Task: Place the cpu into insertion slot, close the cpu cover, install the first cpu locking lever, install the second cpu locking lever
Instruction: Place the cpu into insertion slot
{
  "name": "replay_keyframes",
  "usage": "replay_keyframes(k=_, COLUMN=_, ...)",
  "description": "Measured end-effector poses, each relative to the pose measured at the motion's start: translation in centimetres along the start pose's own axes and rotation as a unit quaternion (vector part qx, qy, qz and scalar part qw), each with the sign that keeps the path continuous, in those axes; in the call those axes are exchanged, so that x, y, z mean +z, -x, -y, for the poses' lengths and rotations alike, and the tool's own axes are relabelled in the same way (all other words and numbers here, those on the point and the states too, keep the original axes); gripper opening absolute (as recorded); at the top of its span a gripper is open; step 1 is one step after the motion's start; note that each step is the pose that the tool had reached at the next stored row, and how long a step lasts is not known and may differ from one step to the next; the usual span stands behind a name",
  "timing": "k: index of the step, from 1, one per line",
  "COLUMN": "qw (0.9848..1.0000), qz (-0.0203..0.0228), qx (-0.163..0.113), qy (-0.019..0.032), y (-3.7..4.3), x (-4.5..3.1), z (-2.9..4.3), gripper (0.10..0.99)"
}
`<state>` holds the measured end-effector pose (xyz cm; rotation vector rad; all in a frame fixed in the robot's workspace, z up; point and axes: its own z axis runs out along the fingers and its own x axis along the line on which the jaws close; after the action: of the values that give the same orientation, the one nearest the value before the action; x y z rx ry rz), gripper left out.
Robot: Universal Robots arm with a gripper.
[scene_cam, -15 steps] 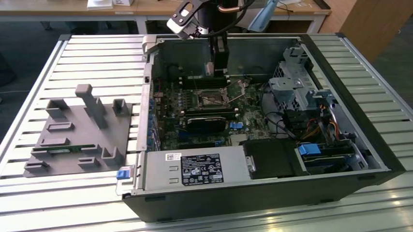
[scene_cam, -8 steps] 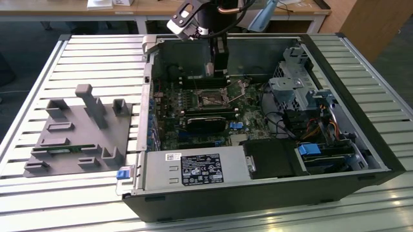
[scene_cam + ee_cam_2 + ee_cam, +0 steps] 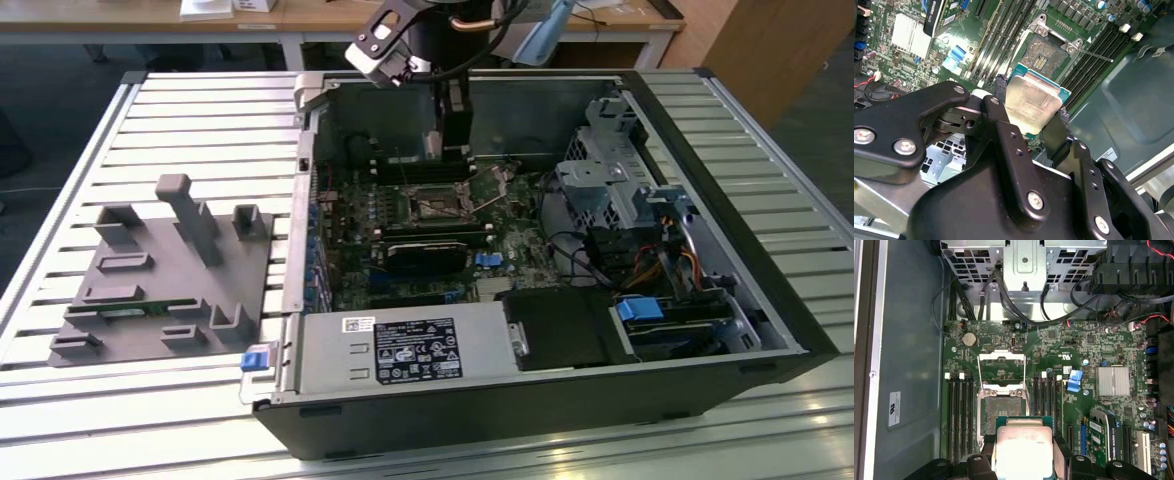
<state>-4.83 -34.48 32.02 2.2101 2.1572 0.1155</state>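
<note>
One arm (image 3: 434, 35) reaches in from twelve o'clock in the exterior view, into an open computer case (image 3: 534, 410) lying on a slatted bench (image 3: 200, 110). Its lower end hangs over the motherboard (image 3: 354, 270), close to the case wall at twelve o'clock, and from here I cannot tell how the jaws stand. The insertion slot (image 3: 438, 205) sits near the middle of the board. A grey fixture (image 3: 160, 280) stands on the bench at nine o'clock from the case, and a silver power supply (image 3: 400, 350) fills the case's six o'clock edge.

In the second wrist view the jaws are pinching the cpu (image 3: 1031, 102). Two black fingers (image 3: 1001, 115) press on opposite edges, and its pale metal top faces the camera, tilted. The insertion slot (image 3: 1046, 57) lies beyond it with its dull gold centre bare. The chip is clear of the slot and not seated. A thin locking lever (image 3: 1094, 54) sticks out from the slot's corner. Long memory slots (image 3: 1004, 30) run along both sides, and a finned heat sink (image 3: 909, 32) sits farther off.

In the first wrist view the cpu (image 3: 1024, 447) is held between the jaws, just short of the insertion slot (image 3: 1002, 412). The cpu cover (image 3: 1002, 365) is swung open on the slot's far side. A coin battery (image 3: 969, 338) and a blue clip (image 3: 1074, 381) are also on the board.
</note>
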Motion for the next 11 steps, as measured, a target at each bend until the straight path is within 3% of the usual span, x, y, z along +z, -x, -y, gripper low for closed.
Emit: replay_keyframes(k=11, qw=1.0000, qz=0.0000, qx=0.000, qy=0.0000, y=0.00, x=0.29, z=0.03, gripper=0.537)
